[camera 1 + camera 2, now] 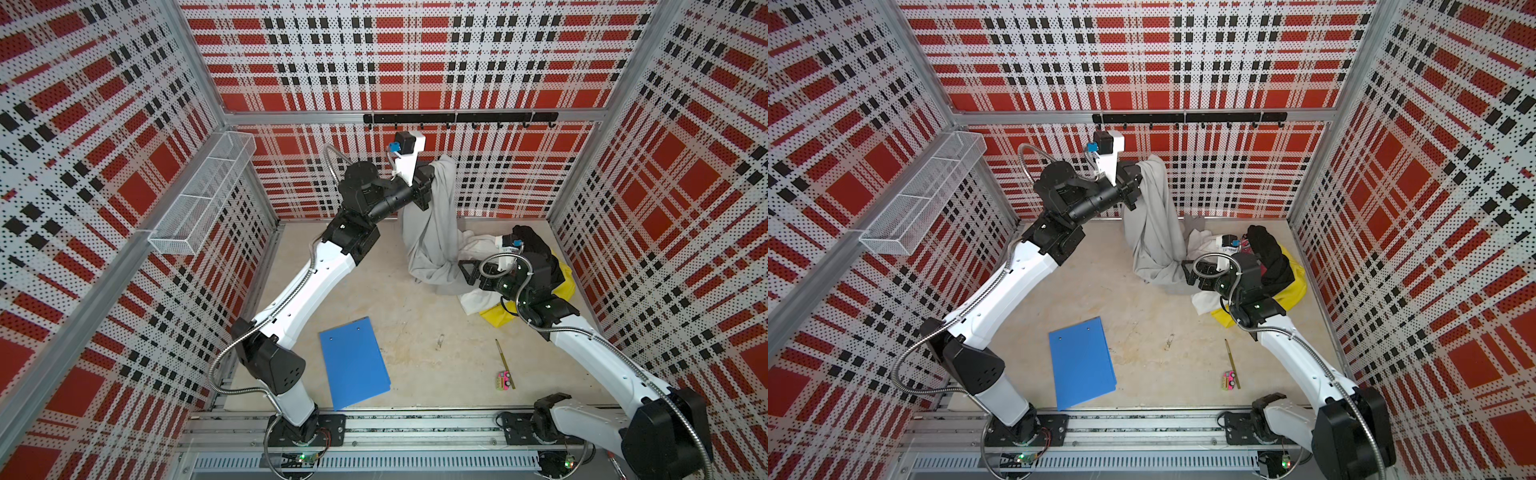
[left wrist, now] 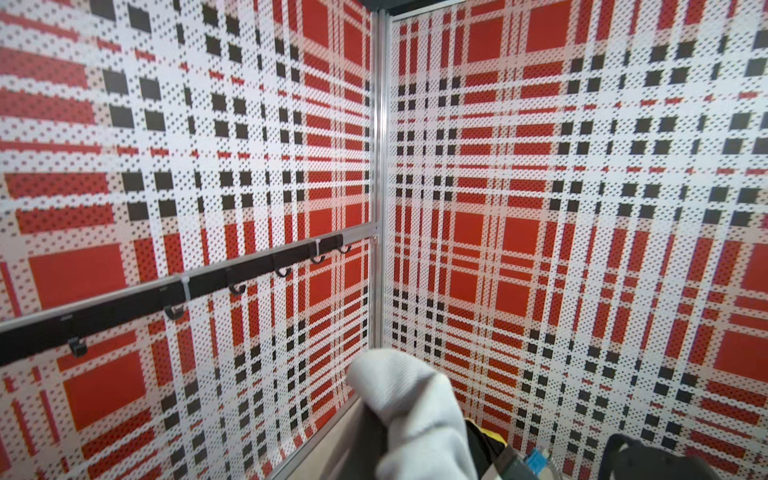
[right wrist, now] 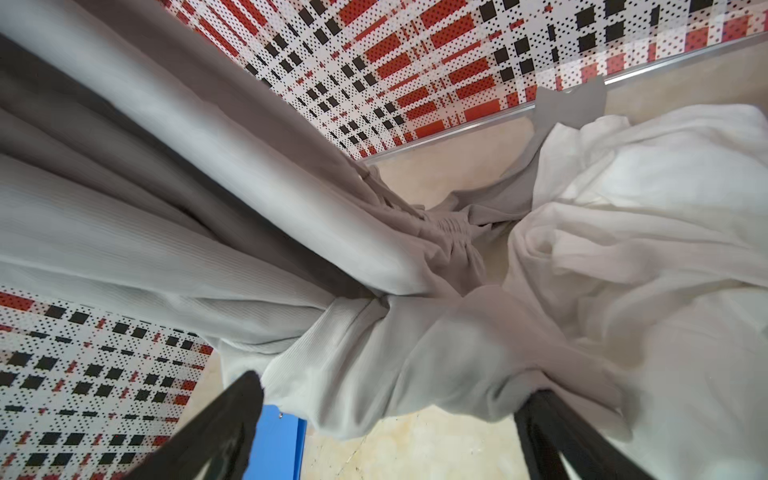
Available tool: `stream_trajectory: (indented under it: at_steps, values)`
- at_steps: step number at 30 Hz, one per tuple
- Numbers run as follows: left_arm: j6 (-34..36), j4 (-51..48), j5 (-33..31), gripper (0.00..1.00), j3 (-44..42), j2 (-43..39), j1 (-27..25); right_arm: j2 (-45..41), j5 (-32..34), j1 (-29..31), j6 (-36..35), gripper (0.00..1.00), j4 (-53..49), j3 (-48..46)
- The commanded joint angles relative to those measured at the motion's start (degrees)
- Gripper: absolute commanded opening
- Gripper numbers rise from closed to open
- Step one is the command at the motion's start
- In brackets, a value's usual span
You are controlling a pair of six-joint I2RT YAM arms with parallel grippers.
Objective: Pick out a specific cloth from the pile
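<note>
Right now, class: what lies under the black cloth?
A bright yellow cloth shows beneath the black cloth; the rest underneath is covered by it and the right arm.

The grey cloth (image 1: 428, 237) hangs upright, lower end touching the pile (image 1: 538, 245)

The cloth (image 3: 145, 249) is a matt, finely ribbed grey knit, the white cloth (image 3: 644, 208) thinner and crinkled. Perforated sheet-metal walls (image 1: 415, 62) carry a printed plaid. The basket (image 1: 199, 195) is white wire mesh, the folder (image 1: 353, 361) smooth blue plastic, the table (image 1: 395, 299) matt mottled beige, the arms (image 1: 307, 286) shelled in smooth white plastic.
</note>
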Motion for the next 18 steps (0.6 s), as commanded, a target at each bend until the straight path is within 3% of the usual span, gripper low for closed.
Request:
stream_trajectory:
  at_steps: [1, 5, 9, 18]
  values:
    - [0.0, 1.5, 2.6, 0.0, 3.5, 1.3, -1.6, -1.6, -4.6, 0.0, -4.6, 1.0, 7.3, 0.7]
    - [-1.4, 1.3, 5.4, 0.0, 4.4, 0.7, -2.1, -1.1, -5.1, -0.9, -8.7, 1.0, 10.4, 0.7]
    - [-1.1, -0.1, 7.4, 0.0, 3.9, 0.0, -2.3, -0.2, -10.2, -3.0, -14.5, 1.0, 12.2, 2.2]
    - [3.2, -6.1, 9.1, 0.0, 4.0, -0.9, -1.7, -4.9, -8.2, -3.7, -24.0, 1.0, 0.2, 3.3]
